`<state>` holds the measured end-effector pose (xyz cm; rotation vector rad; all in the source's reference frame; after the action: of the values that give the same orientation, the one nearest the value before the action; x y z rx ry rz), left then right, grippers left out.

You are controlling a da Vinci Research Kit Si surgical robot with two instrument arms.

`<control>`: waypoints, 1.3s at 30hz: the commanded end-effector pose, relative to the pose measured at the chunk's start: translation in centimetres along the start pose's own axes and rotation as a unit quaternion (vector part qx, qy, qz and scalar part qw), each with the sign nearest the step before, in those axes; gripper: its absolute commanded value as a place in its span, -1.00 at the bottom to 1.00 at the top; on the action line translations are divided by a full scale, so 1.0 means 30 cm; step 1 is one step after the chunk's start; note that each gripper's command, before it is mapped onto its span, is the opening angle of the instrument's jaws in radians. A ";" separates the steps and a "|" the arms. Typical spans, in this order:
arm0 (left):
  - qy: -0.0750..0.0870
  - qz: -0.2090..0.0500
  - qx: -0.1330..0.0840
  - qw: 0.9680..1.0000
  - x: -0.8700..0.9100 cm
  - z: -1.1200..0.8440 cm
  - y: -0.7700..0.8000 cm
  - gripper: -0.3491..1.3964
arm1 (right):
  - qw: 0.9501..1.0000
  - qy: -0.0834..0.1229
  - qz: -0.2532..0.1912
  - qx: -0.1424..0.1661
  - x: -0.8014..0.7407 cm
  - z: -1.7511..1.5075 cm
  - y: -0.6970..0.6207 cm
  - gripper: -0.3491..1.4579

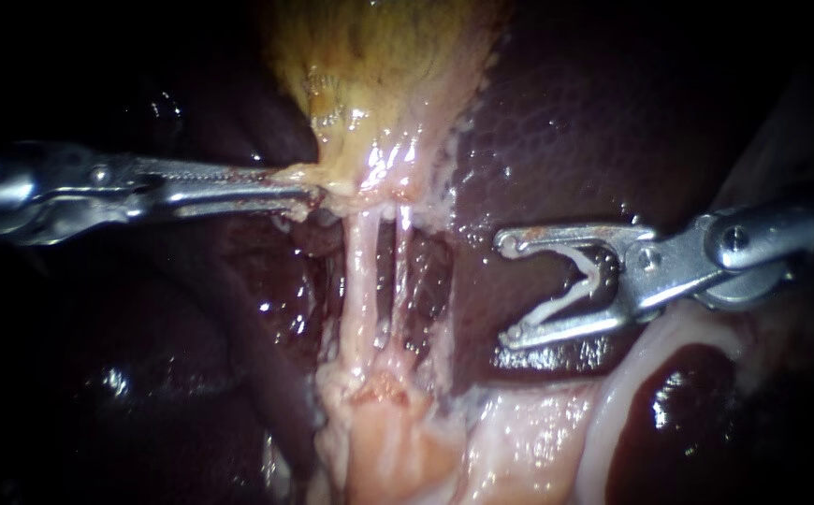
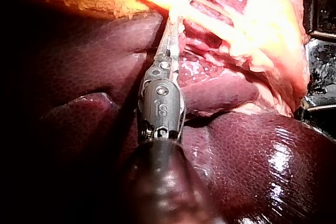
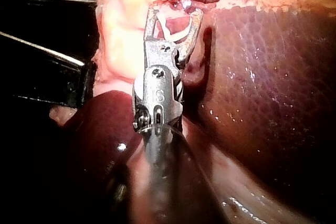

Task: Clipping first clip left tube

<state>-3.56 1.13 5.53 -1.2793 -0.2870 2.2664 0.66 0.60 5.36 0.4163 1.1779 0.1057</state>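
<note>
Our left instrument [image 1: 309, 194], jaws clamped on yellowish glistening gallbladder [image 1: 379, 84], our right instrument [image 1: 512, 290], jaws spread holding white V-shaped clip [image 1: 557, 305], wet dark-red liver [image 1: 594, 122] beneath.

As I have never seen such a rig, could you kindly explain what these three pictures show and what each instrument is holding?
This is a surgical robot working on a pig's liver and gallbladder on a bench. The wide picture comes from a camera close to the tissue. The other two come from cameras on each arm, looking along that arm's own shaft. The left instrument comes in from the left, its jaws shut on the gallbladder's lower end. Below that run two pale tubes side by side: the left tube, the one to be clipped, and the right tube. The right instrument comes in from the right. Its jaws stand wide apart and carry a white clip between them. It has not reached the tubes yet; dark liver shows in between.
</note>
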 end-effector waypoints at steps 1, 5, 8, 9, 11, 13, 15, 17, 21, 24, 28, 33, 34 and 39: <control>0.000 0.000 -0.001 1.000 0.0005 -0.0004 0.0002 -1.00 | 1.000 0.000 0.000 0.000 0.0000 0.000 0.0000 -0.06; -0.001 -0.002 -0.006 1.000 0.0039 -0.0053 -0.0001 -1.00 | 1.000 0.000 0.000 0.000 0.0000 0.000 0.0000 -0.06; 0.012 -0.005 -0.009 1.000 0.0080 -0.0114 -0.0005 -1.00 | 1.000 0.000 0.000 0.000 -0.0001 0.000 0.0001 -0.06; 0.014 -0.007 -0.009 1.000 0.0094 -0.0133 -0.0006 -1.00 | 1.000 0.000 0.000 0.000 -0.0001 0.000 0.0001 -0.06; 0.023 -0.010 -0.007 1.000 0.0128 -0.0178 -0.0006 -1.00 | 1.000 0.000 0.000 0.000 -0.0001 0.000 0.0001 -0.06; 0.029 -0.012 -0.005 0.999 0.0158 -0.0215 -0.0005 -1.00 | 1.000 0.000 0.000 0.000 -0.0001 0.000 0.0001 -0.06; 0.037 -0.015 -0.004 0.999 0.0190 -0.0252 -0.0003 -1.00 | 1.000 0.000 0.000 0.000 -0.0001 0.000 0.0002 -0.06; 0.042 -0.020 -0.003 0.999 0.0214 -0.0281 -0.0002 -1.00 | 1.000 0.000 0.000 0.000 -0.0001 0.000 0.0002 -0.06; 0.052 -0.018 0.001 0.998 0.0248 -0.0331 -0.0002 -1.00 | 1.000 0.000 0.000 0.000 -0.0001 0.000 0.0002 -0.06; 0.053 -0.019 0.002 0.998 0.0255 -0.0348 -0.0001 -1.00 | 1.000 0.000 0.000 0.000 0.0000 0.000 0.0001 -0.06; 0.053 -0.019 0.002 0.998 0.0252 -0.0350 0.0001 -1.00 | 1.000 0.000 0.000 0.000 0.0004 0.000 -0.0002 -0.06; 0.053 -0.018 0.002 0.998 0.0250 -0.0346 0.0005 -1.00 | 1.000 0.001 0.001 0.004 0.0038 0.002 -0.0026 -0.06; 0.053 -0.018 0.003 0.998 0.0250 -0.0345 0.0006 -1.00 | 1.000 0.002 0.001 0.007 0.0048 0.003 -0.0033 -0.06; 0.053 -0.018 0.003 0.998 0.0250 -0.0341 0.0008 -1.00 | 1.000 0.004 0.004 0.014 0.0109 0.010 -0.0077 -0.06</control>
<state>-3.02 1.44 4.42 -1.3762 -0.2628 2.1581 1.07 0.39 5.05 0.4481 1.1887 0.0950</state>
